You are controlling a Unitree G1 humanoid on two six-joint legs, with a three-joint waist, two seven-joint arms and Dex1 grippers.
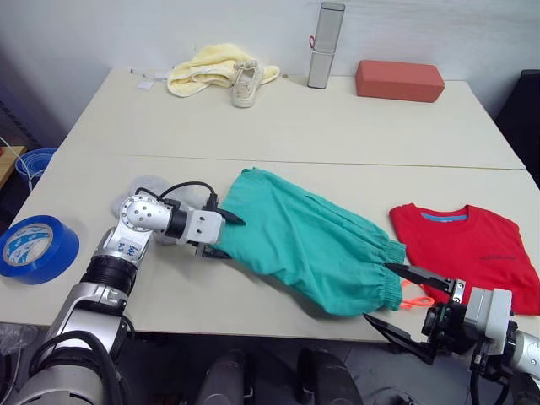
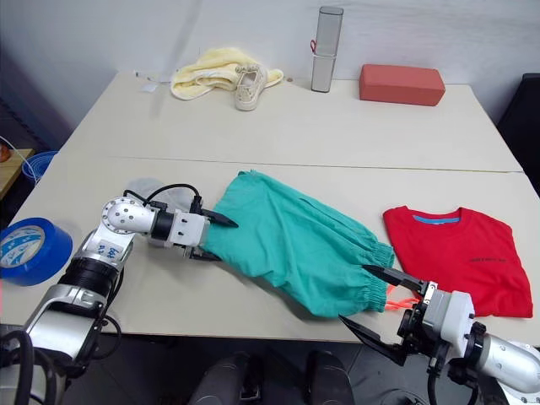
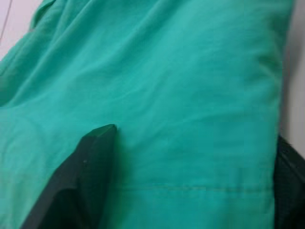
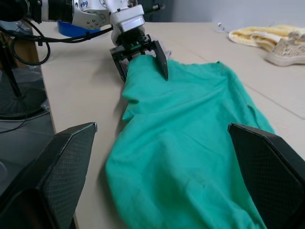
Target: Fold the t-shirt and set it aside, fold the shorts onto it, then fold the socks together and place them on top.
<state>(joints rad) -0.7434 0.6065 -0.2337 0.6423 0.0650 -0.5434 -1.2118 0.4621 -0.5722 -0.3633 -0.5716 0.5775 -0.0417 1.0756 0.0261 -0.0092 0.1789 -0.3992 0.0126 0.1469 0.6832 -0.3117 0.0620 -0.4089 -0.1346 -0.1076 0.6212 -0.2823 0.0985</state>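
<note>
The teal-green shorts [image 1: 312, 245] lie spread slantwise across the table's middle, gathered waistband toward the front edge, with an orange cord [image 1: 413, 299] sticking out there. My left gripper [image 1: 236, 238] is open and straddles the shorts' left hem, one finger [image 3: 86, 167] resting on the cloth. At the table's front edge my right gripper [image 1: 377, 293] is wide open, reaching over the waistband, holding nothing. The red t-shirt [image 1: 468, 249] lies folded at the right. Two light grey socks [image 2: 142, 187] lie behind my left arm, partly hidden by it.
A blue tape roll [image 1: 34, 249] sits at the front left. Along the back edge are a pale yellow cloth [image 1: 207, 67], a beige shoe [image 1: 245, 84], a tall grey case [image 1: 325, 46] and a red-brown block [image 1: 399, 80].
</note>
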